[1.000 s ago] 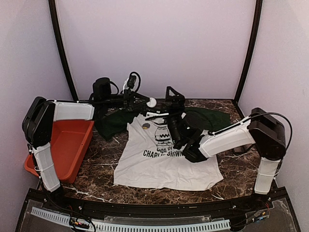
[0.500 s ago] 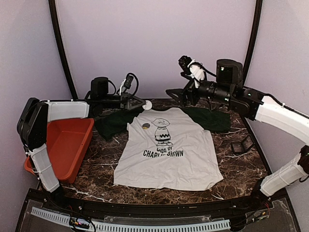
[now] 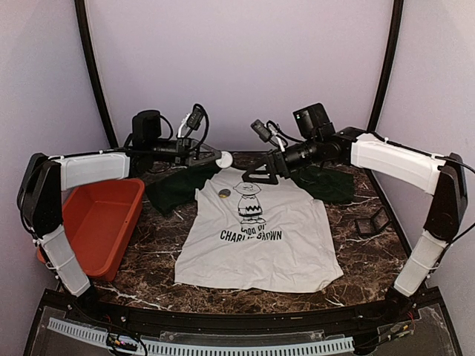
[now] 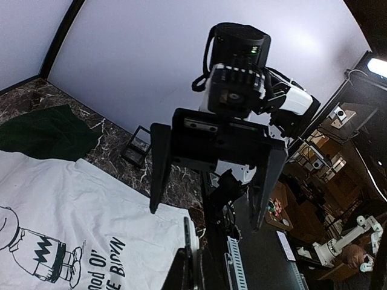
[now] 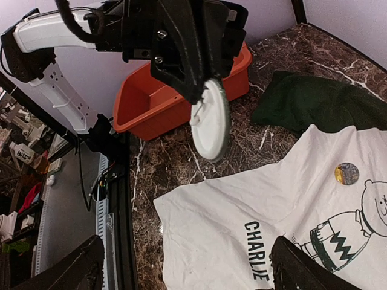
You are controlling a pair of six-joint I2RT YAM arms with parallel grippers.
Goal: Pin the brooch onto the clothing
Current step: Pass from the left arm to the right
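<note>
The brooch (image 3: 224,159), a white round disc with a darker rim, is pinched at its edge by the closed left gripper (image 3: 211,158). It is held up in the air, off the desk (image 3: 148,256), near the collar end of the T-shirt (image 3: 252,237). In the right wrist view its pale face is turned toward that camera and hangs below the fingertips.

The T-shirt lies spread flat in the middle of the dark marble desk, hem toward the front edge. Its dark green sleeves stretch out to either side at the rear. The black cartoon boy and the words below him face up. A small round badge (image 3: 223,193) lies on the white chest just beside the boy's head, on the left arm's side.

The right gripper (image 3: 256,175) hangs above the collar area, facing the left gripper and apart from it. Its jaws are spread wide with nothing between them; the left wrist view shows both black fingers (image 4: 158,166) standing well apart.

An orange bin (image 3: 100,222) sits on the left part of the desk, just beside the shirt's left sleeve. A small black stand (image 3: 371,221) rests on the right side, clear of the shirt.
</note>
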